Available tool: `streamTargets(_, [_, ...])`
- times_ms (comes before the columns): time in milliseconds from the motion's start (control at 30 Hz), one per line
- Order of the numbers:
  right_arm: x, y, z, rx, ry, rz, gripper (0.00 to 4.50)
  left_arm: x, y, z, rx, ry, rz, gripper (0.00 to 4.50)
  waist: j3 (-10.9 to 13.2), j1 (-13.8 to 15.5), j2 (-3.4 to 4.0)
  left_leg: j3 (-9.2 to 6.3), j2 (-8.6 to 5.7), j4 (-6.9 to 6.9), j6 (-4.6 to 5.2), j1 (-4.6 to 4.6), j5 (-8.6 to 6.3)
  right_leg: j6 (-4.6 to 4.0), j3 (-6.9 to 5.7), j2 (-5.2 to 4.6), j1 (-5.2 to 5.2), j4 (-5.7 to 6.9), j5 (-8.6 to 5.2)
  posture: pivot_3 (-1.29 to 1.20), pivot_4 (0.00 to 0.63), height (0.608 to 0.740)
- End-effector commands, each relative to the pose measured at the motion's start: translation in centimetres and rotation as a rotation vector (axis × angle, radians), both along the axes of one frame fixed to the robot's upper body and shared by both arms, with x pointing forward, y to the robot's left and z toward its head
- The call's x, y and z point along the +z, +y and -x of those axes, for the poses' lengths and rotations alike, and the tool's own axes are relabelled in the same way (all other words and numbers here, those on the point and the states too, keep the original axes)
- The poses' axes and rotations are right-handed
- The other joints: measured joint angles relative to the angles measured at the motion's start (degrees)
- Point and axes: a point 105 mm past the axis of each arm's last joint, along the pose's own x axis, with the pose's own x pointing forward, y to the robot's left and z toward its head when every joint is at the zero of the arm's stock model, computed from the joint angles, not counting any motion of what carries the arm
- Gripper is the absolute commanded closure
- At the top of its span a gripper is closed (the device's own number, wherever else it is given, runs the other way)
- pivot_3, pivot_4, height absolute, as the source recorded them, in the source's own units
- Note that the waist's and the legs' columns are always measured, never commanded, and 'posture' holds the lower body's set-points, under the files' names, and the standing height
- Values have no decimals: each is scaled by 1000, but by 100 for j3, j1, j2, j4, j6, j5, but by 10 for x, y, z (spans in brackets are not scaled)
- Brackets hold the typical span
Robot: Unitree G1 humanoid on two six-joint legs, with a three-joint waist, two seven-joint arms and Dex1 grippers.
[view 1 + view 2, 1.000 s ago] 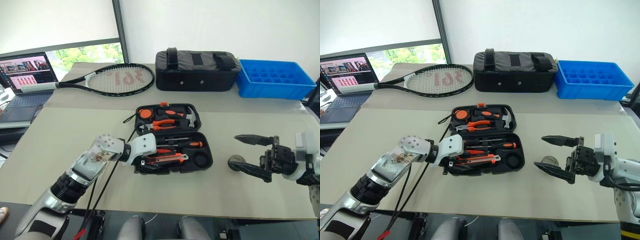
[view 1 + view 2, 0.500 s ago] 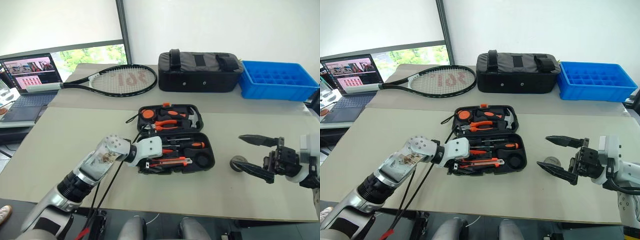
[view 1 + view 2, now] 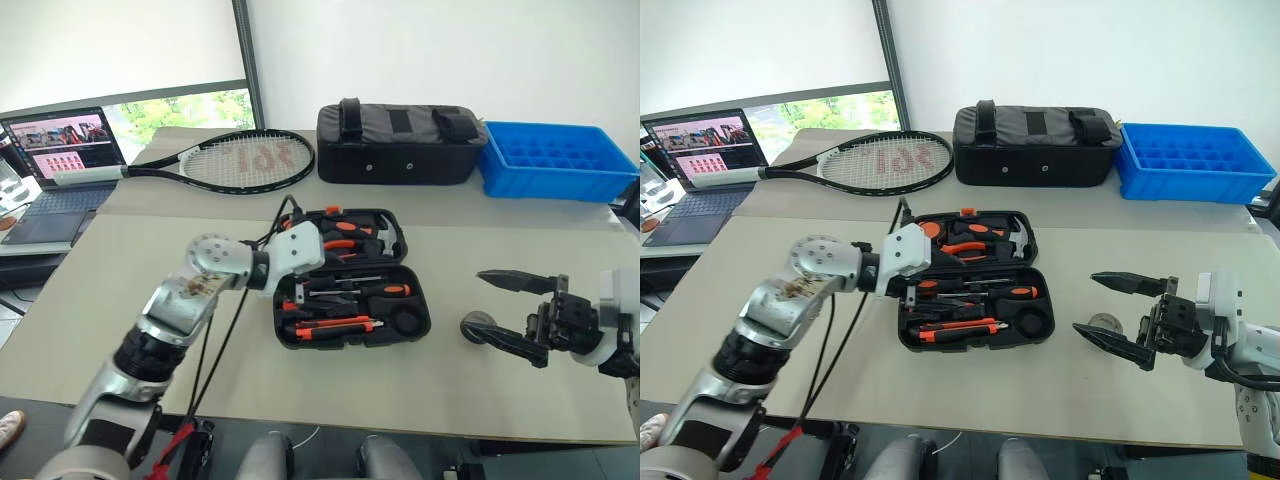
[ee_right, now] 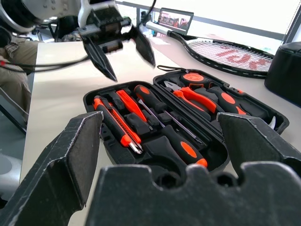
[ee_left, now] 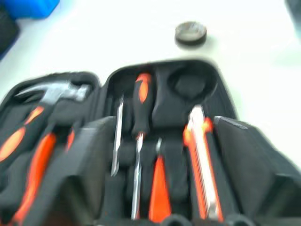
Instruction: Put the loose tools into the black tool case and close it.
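Note:
The black tool case (image 3: 412,300) lies open at the table's middle. Its near half holds the orange-and-black utility knife (image 3: 335,325), two long screwdrivers (image 4: 181,146) and a small orange screwdriver (image 4: 129,103). A hammer and pliers sit in its far half. The small dark roll of tape (image 3: 476,327) lies on the table right of the case. My left gripper (image 4: 131,69) hovers over the case's left end, open and empty. My right gripper (image 3: 475,302) is level and open, its lower finger beside the tape roll.
A tennis racket (image 3: 235,160), a black fabric bag (image 3: 400,142) and a blue crate (image 3: 555,160) line the far table. An open laptop (image 3: 55,150) sits at the far left. Cables hang from my left arm over the near table edge.
My left gripper has risen from the case's near left corner and moved farther in over its left end. The right gripper and tape roll have stayed put.

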Motion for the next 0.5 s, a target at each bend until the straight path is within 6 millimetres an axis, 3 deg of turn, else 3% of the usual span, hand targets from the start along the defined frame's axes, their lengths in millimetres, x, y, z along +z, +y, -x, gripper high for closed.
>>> streamTargets(33, [10, -4, 6, -9, -32, 14, 0, -10, -2, 2, -32, -10, -11, 2789, 0, -5, 0, -2, 1, 0, 0, 0, 0, 0, 0, 2, 0, 0, 0, 0, 150, 707])
streamTargets(167, [9, -7, 9, -24, -28, 23, 0, -23, -4, 6, -44, 24, -13, 4351, 0, -1, 1, -1, -1, 3, 0, 1, 0, 0, 3, 0, 1, 3, 0, 0, 150, 707])
streamTargets(200, [9, -8, 9, -27, -27, 25, 0, -26, -4, 6, -44, 32, -14, 4483, 0, -1, 1, -1, -1, 4, 0, 1, 0, 0, 3, 0, 1, 3, 0, 0, 150, 707])
streamTargets(333, [9, -9, 11, -38, -25, 32, 0, -52, -1, 13, -53, 79, -63, 4483, -1, -6, 3, -1, -1, 4, 0, 1, 0, 0, 4, 1, 1, 3, 0, 0, 150, 707])
streamTargets(500, [10, -9, 12, -42, -23, 40, 0, -70, 1, 19, -61, 96, -103, 4483, -9, -1, 14, -1, -1, 5, 0, 2, 0, 0, 6, 0, 5, 3, 0, 0, 150, 707])
